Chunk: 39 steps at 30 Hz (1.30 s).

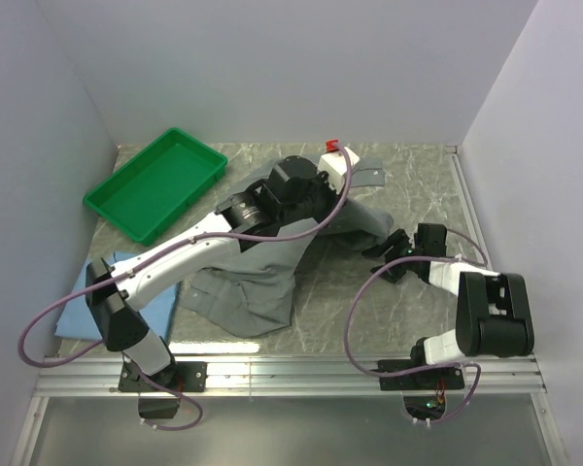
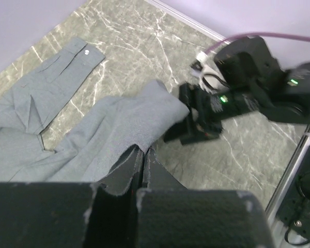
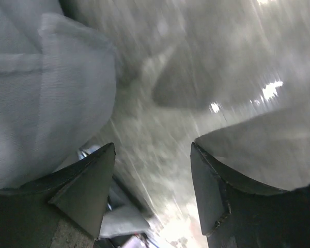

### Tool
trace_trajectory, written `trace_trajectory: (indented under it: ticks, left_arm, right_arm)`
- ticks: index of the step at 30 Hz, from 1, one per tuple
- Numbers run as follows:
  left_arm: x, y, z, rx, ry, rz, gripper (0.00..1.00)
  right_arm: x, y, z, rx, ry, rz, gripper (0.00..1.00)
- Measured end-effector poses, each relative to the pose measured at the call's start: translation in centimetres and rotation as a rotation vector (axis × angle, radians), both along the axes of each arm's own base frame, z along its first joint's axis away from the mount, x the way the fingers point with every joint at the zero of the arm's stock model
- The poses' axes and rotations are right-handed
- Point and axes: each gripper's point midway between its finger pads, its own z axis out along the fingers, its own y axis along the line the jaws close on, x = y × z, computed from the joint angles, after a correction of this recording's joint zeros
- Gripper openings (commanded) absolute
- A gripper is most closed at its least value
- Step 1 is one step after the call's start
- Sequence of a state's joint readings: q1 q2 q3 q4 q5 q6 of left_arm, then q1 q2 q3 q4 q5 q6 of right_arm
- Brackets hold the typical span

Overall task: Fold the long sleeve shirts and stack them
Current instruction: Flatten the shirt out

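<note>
The plain grey button-up cloth shirt lies rumpled mid-frame on the marble table. The light blue cloth shirt sits at lower left under the left arm. The left claw is clenched on a raised fold of grey cloth. The right claw is released, jaws apart just beside that fold's end. Folding the grey shirt looks barely begun. I'd say the right claw must next close on the cloth edge so both can spread it.

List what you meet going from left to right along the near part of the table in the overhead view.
In order: light blue shirt → grey shirt → right hand. The green tray is left out: it lies farther back, above the blue shirt's span.
</note>
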<state>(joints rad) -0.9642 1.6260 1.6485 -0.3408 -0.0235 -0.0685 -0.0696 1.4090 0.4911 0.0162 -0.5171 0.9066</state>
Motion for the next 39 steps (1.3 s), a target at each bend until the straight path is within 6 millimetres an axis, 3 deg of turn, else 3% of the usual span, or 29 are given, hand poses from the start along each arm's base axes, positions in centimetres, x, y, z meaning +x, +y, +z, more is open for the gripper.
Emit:
trace_trajectory:
  ticks: [4, 7, 12, 16, 20, 23, 27, 31, 33, 34, 35, 37, 39]
  left_arm:
    - [-1.1, 1.1, 0.6, -0.019, -0.009, -0.012, 0.00]
    - [-2.4, 2.0, 0.5, -0.031, -0.006, -0.044, 0.00]
    - [-4.9, 3.0, -1.6, -0.016, 0.034, -0.130, 0.00]
    - [-6.2, 3.5, -4.6, 0.030, 0.072, -0.182, 0.01]
    - [-7.5, 3.8, -7.4, 0.085, 0.112, -0.243, 0.01]
    - [-9.2, 3.7, -8.9, 0.127, 0.139, -0.324, 0.02]
    - [-13.2, 2.2, -12.0, 0.209, 0.185, -0.484, 0.09]
    - [-18.0, 0.9, -17.2, 0.330, 0.289, -0.649, 0.13]
    - [-19.5, 1.3, -19.6, 0.394, 0.342, -0.693, 0.22]
    - [-19.9, 1.7, -20.3, 0.415, 0.360, -0.702, 0.37]
    - [-20.2, 2.3, -21.0, 0.439, 0.375, -0.708, 0.44]
    - [-20.5, 3.1, -21.4, 0.465, 0.385, -0.714, 0.65]
    - [-20.5, 3.6, -21.2, 0.472, 0.382, -0.712, 0.72]
  right_arm:
    - [3.7, -0.4, 0.6, -0.002, -0.058, -0.028, 0.62]
    - [7.3, -0.9, 2.3, -0.016, -0.130, -0.039, 0.61]
    - [14.1, -2.4, 8.8, -0.092, -0.329, -0.063, 0.61]
    - [16.5, -3.6, 13.5, -0.172, -0.458, -0.081, 0.61]
    - [15.2, -4.6, 15.0, -0.247, -0.461, -0.101, 0.61]
    - [13.5, -5.6, 14.8, -0.316, -0.419, -0.117, 0.62]
    - [9.8, -6.5, 13.5, -0.392, -0.334, -0.117, 0.70]
    - [6.4, -7.1, 11.2, -0.448, -0.232, -0.093, 0.70]
    - [5.2, -7.3, 9.9, -0.466, -0.180, -0.077, 0.70]
    - [4.6, -7.4, 9.1, -0.474, -0.152, -0.069, 0.70]
    - [4.0, -7.4, 8.4, -0.479, -0.126, -0.060, 0.71]
    - [3.0, -7.4, 7.3, -0.484, -0.082, -0.046, 0.73]
    - [2.5, -7.4, 6.4, -0.483, -0.047, -0.036, 0.76]
